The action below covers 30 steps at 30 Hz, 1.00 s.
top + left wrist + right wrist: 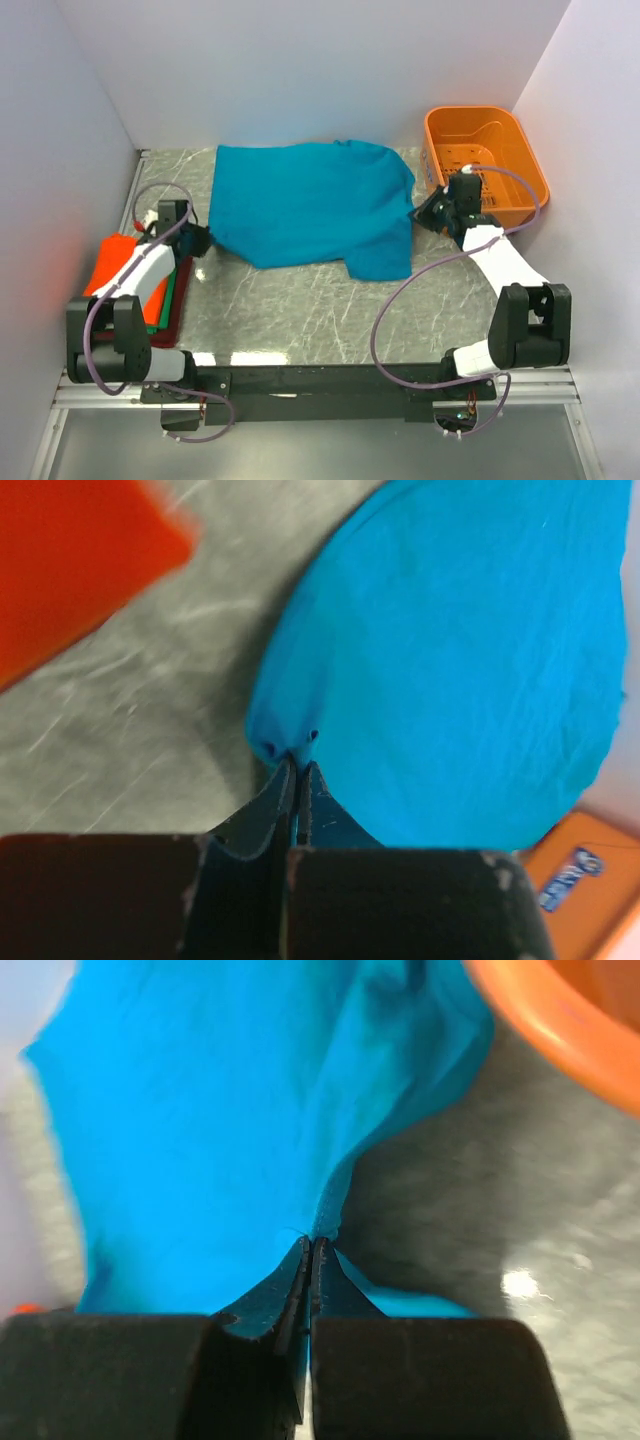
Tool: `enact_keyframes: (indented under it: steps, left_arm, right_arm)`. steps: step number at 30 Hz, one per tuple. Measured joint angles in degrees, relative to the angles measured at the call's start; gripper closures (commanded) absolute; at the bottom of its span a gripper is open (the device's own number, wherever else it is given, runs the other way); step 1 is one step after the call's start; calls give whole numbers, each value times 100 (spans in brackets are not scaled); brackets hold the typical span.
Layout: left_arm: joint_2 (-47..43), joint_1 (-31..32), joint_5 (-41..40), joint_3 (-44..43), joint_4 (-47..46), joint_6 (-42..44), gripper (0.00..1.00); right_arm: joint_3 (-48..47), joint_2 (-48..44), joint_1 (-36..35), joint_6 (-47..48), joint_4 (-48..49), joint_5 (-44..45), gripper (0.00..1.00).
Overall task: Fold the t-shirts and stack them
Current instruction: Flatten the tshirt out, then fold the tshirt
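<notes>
From above, a teal-blue t-shirt point(310, 205) is seen spread on the marbled worktop point(300, 310), held at its side edges by the left gripper point(200, 240) and the right gripper point(428, 212). A stack of folded t-shirts point(110, 262), orange uppermost, lies at the left edge. An orange basket point(485, 160) stands at the far right.

In the left wrist view, the jaws are seen clamped on a pinch of the teal cloth's edge.

In the right wrist view, the jaws are likewise closed on the shirt's edge.

Bright even light, glare on marble tabletop point(300, 300), wrist views blurred
</notes>
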<state>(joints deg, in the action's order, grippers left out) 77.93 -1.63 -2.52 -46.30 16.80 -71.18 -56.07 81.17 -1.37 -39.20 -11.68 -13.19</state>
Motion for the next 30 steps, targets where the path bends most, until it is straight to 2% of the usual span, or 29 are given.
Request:
enact_keyframes:
  steps: [2,3,4,5,7,8,11,14,19,22,25,30]
  left_arm:
    - [-57,140,-127,188,13,-57,98]
    - [-85,212,-219,275,9,-83,94]
    - [-105,260,-313,358,31,-111,92]
    - [-120,304,-396,428,48,-146,86]
    - [-136,365,-555,505,199,-179,74]
    - [-166,389,-649,538,275,-205,59]
    - [-431,409,-955,627,660,-286,38]
    - [-844,442,-1346,643,1097,-407,26]
    - [-953,706,-2000,413,2017,-719,21]
    - [-658,938,-2291,131,2507,-955,18]
    - [-435,1099,-2343,111,2581,-1005,15]
    - [-426,1121,-2297,507,2455,-1005,22]
  right_arm:
    - [214,-4,-17,142,-85,227,92]
    - [332,-20,-24,186,-107,328,79]
    - [439,-37,-26,199,-120,413,71]
    - [614,-94,-26,254,-129,531,62]
    - [857,-214,-26,304,-203,669,52]
    - [944,-297,-26,317,-254,719,39]
    - [1121,-680,-83,361,-389,918,34]
    - [1167,-1185,-310,387,-490,1113,32]
    - [1438,-1941,-866,391,-420,1447,31]
    - [1674,-1989,-1110,358,-407,1556,32]
    - [1965,-1996,-1209,293,-376,1567,34]
    - [2391,-2262,-1226,260,-382,1585,35]
